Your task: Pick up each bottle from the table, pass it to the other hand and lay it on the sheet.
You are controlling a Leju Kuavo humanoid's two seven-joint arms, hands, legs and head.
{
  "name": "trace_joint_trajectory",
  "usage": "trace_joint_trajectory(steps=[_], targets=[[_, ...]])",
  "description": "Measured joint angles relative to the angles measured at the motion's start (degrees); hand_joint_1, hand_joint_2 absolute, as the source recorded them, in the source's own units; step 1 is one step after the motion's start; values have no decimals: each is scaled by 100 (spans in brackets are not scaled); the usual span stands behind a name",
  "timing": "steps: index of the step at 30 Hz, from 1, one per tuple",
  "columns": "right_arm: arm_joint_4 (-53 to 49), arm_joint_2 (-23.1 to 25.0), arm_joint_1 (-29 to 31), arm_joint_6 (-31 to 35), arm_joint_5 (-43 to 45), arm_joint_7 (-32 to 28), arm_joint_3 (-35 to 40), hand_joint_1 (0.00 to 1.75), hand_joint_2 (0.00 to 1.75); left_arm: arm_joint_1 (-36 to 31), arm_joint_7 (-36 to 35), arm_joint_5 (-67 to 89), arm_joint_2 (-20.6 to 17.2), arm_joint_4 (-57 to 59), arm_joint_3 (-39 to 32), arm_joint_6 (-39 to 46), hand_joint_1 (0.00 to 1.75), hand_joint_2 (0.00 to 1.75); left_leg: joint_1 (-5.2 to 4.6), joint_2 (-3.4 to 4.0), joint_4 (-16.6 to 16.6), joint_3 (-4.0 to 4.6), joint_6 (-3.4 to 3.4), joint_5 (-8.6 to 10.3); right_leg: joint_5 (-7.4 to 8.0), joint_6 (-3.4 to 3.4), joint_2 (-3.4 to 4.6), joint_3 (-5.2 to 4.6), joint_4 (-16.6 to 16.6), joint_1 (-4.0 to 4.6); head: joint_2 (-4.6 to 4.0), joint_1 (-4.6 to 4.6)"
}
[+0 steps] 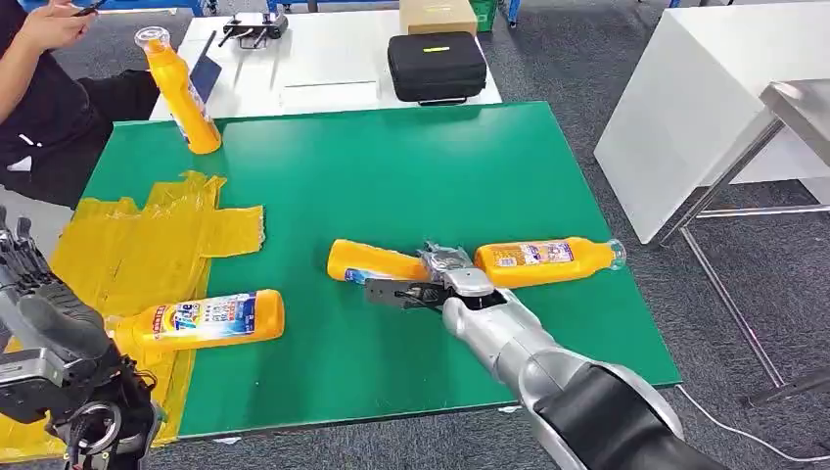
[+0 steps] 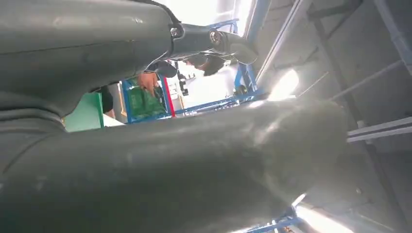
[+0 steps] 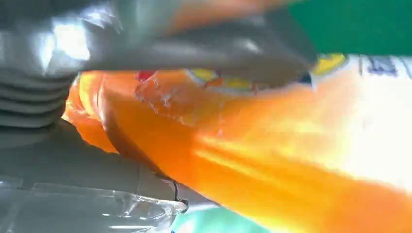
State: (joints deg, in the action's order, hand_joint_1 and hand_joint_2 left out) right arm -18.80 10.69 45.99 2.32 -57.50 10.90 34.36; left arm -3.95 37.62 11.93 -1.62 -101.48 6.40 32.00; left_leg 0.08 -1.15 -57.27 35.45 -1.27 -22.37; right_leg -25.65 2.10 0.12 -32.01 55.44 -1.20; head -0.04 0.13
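Note:
An orange bottle (image 1: 375, 262) lies on the green table (image 1: 391, 166), its neck end under my right hand (image 1: 431, 284). The thumb is on its far side and the hand's dark camera bracket is on its near side. The right wrist view shows this orange bottle (image 3: 291, 160) close up, pressed between the hand's grey fingers. A second orange bottle (image 1: 546, 259) lies just right of that hand. A third bottle (image 1: 210, 318) lies at the edge of the yellow sheet (image 1: 147, 245). My left hand (image 1: 39, 313) is raised at the near left, holding nothing.
A person (image 1: 39, 88) at the far left holds a phone, and another orange bottle (image 1: 181, 93) stands upright on the table's corner. Behind the green table, a white table carries a black case (image 1: 437, 65) and a cardboard box (image 1: 438, 15). A white cabinet (image 1: 705, 108) stands to the right.

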Motion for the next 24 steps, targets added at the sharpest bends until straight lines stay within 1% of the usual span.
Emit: trace_joint_trajectory(steps=[4, 9, 13, 18, 19, 22, 23, 24], targets=[[-4, -26, 1, 183, 206, -431, -269, 175, 175, 38, 63, -59, -44, 0, 28, 96, 0, 0, 0, 1, 0, 2, 0, 0, 0, 0, 0, 0, 0, 0, 0, 2], [-330, -24, -6, 120, 452, -946, -711, 175, 175, 69, 61, -105, -59, -11, 28, 109, 0, 0, 0, 1, 0, 10, -2, 2, 1, 1, 0, -4, 3, 0, 0, 0], [-763, 59, -42, -3, 636, -1244, -970, 175, 175, 153, 55, -48, -61, -98, 20, 111, 0, 0, 0, -1, 0, 16, -2, 2, 1, 1, 0, -10, 2, 0, 0, 2], [-1594, 131, -225, -297, 1027, -1507, -1186, 175, 175, 273, -11, -107, -61, -190, 9, -59, 0, 0, 0, -1, 0, 19, -2, 1, 0, 0, -1, -15, 2, 0, 0, 2], [-1804, 131, -284, -367, 1116, -1534, -1209, 175, 175, 296, -61, -164, -61, -201, 7, -143, 0, 175, 0, -1, 0, 21, -2, 1, 0, 0, -1, -16, 2, 0, 0, 4], [-2604, 129, -494, -616, 1468, -1536, -1241, 175, 175, 331, -382, -595, -61, -212, -4, -645, 0, 175, 0, -1, 0, 22, -2, 1, 0, 0, -1, -19, 2, 0, 0, 4], [-2862, 127, -572, -674, 1596, -1534, -1252, 175, 175, 347, -589, -825, -61, -216, -4, -942, 0, 175, 0, -1, 0, 22, -2, 1, 0, 0, -1, -20, 1, -1, 0, 2], [-3171, 120, -670, -742, 1747, -1530, -1270, 175, 175, 365, -922, -1221, -66, -216, -4, -1414, 0, 175, 0, -1, 0, 22, -2, 1, 0, 0, -1, -21, 1, -1, 0, 0]])
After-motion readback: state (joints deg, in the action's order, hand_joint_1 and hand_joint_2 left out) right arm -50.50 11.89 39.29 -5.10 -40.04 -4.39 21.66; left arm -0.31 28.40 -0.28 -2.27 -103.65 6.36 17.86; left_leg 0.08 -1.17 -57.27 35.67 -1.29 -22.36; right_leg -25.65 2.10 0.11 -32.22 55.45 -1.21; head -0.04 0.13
